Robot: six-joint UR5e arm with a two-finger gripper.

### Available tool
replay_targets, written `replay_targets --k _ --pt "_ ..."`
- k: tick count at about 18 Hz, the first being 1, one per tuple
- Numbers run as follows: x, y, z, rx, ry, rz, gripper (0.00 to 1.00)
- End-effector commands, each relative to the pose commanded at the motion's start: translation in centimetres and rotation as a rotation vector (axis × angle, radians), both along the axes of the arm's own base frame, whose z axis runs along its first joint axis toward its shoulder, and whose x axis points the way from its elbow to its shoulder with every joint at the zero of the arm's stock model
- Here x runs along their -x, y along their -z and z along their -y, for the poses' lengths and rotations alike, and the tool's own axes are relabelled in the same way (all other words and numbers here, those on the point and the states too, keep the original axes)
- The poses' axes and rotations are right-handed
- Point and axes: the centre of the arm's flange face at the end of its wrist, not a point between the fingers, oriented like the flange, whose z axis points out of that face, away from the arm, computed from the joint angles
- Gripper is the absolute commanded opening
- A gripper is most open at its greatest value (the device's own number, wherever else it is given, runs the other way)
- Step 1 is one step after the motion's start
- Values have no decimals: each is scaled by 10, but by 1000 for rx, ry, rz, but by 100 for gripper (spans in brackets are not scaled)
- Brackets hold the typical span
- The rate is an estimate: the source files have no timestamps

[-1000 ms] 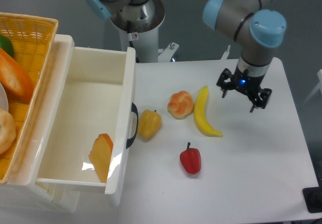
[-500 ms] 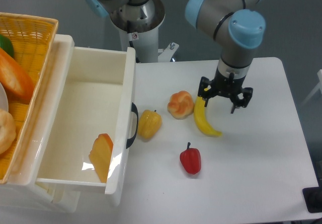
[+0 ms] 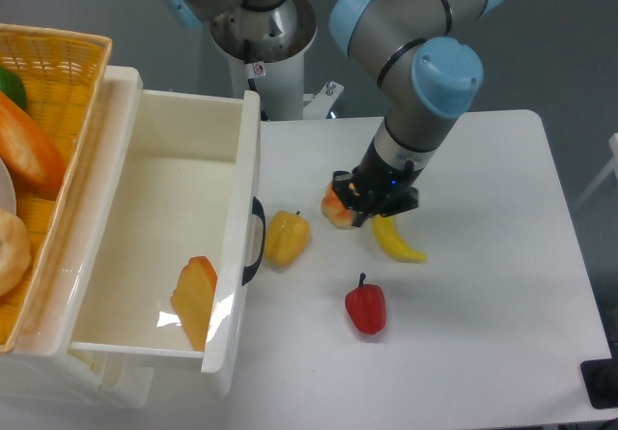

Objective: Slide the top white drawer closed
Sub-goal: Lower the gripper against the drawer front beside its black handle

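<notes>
The top white drawer (image 3: 159,246) fills the left half of the frame, pulled far out of its cabinet so that its whole inside shows from above. Its front panel runs down the middle-left of the picture, and the black curved handle (image 3: 254,241) sticks out from that panel toward the table. Inside the drawer, near the front wall at the lower part of the frame, an orange wedge-shaped toy food piece (image 3: 196,301) leans against the panel.

A wicker basket (image 3: 58,58) sits at the upper left edge, on top of the cabinet, with orange and green items partly cut off by the frame.

On the white table (image 3: 483,353), a yellow bell pepper (image 3: 286,238) lies just beside the handle. To its right, near the centre of the frame, is an orange-pink rounded toy (image 3: 337,210), half hidden under the arm. A banana (image 3: 398,243) lies just right of that toy, its upper end covered by the arm. A red bell pepper (image 3: 366,306) lies lower, apart from the others.

The gripper (image 3: 375,200) hangs over the rounded toy and the top of the banana, well apart from the drawer handle. The fingers are seen from above against the wrist body, and the jaws are closed
</notes>
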Motion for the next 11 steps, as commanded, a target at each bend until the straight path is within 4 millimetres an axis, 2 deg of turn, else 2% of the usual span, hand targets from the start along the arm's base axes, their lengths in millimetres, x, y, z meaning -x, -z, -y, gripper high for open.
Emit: replay_targets --k 3,5,8,11 --pt "-9 0 -11 -51 -6 51 0" --pt "-7 3 -18 -80 -5 69 0" --pt "-17 13 -38 -84 21 91 0" --pt "-17 11 -41 -93 23 91 0"
